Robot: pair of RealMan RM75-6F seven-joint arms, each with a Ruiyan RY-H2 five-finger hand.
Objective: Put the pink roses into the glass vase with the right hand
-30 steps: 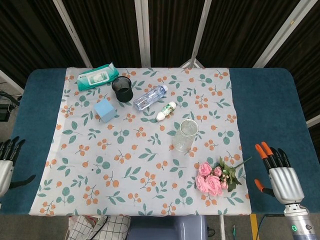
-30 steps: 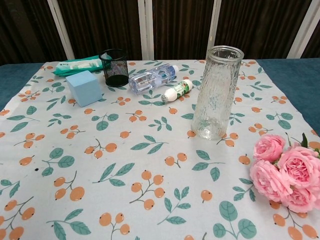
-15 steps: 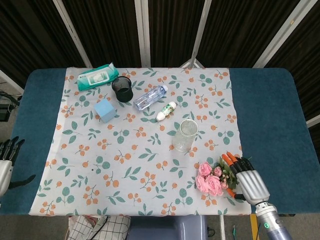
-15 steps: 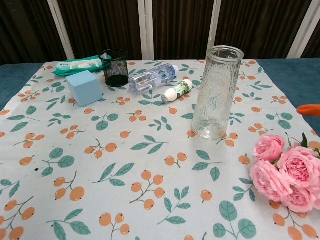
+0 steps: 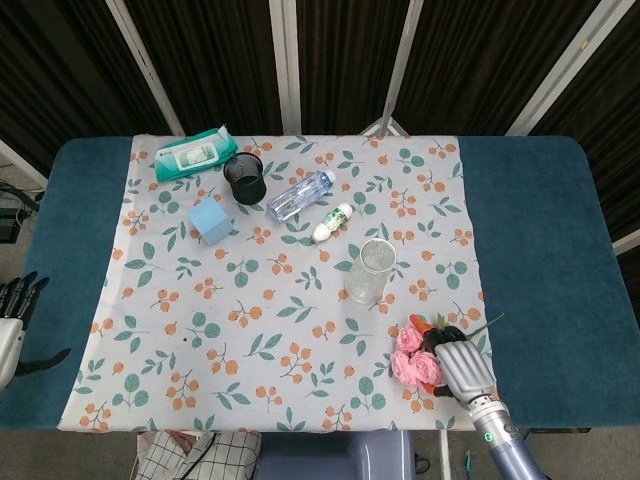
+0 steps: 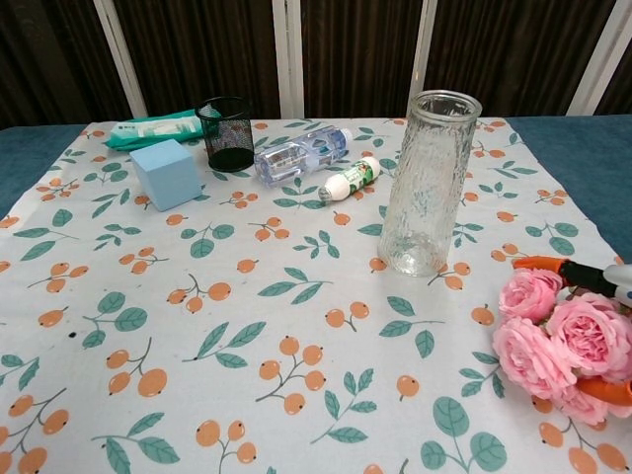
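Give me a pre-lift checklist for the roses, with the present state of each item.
1. Right hand is over the pink roses, with its fingers on either side of the blossoms: ok.
2. Firm grip on the stems: cannot tell, the hand hides them.
3. Glass vase stands upright with its mouth open and nothing inside: ok.
4. Path from roses to vase is free; the small white bottle and water bottle lie beyond the vase: ok.
5. Left hand is at the left table edge, out of the way: ok.
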